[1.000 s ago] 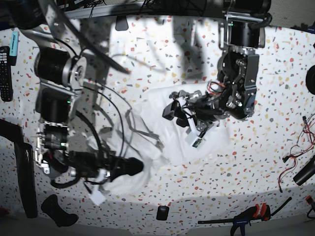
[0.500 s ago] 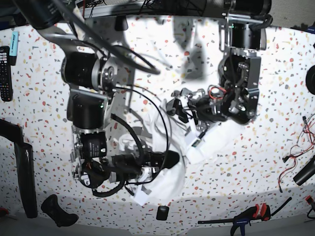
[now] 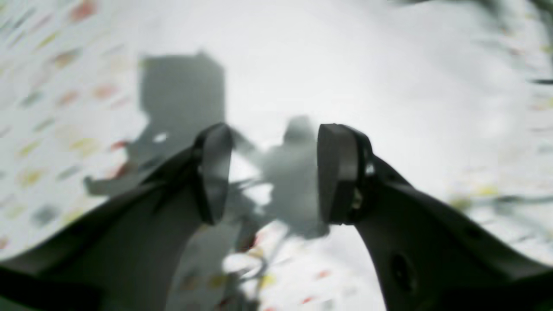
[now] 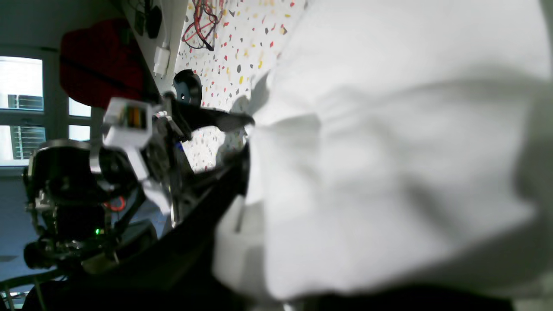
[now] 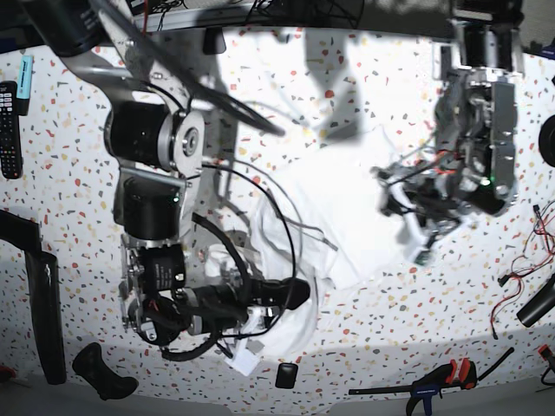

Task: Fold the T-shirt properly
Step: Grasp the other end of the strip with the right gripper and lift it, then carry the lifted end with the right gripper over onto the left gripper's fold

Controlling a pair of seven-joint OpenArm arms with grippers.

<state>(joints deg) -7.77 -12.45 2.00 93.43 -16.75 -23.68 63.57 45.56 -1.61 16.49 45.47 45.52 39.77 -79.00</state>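
Your left wrist view is blurred throughout: the speckled surface (image 3: 52, 108) is smeared. In the right wrist view, the T-shirt (image 4: 389, 172) hides the right claw's tips.

Left pincer (image 5: 392, 201) now off the T-shirt (image 5: 334, 221), farther right (jaws apart); cloth bunched inward.

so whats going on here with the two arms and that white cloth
A two-armed robot is partway through folding a white T-shirt on a speckled table. The right end effector is shut on a bunched part of the shirt, which fills the right wrist view as draped cloth. The left end effector is open with nothing between its fingers, above the shirt's edge. The shirt lies crumpled, not neatly folded yet. A remote control and a clamp sit at the table's edges.
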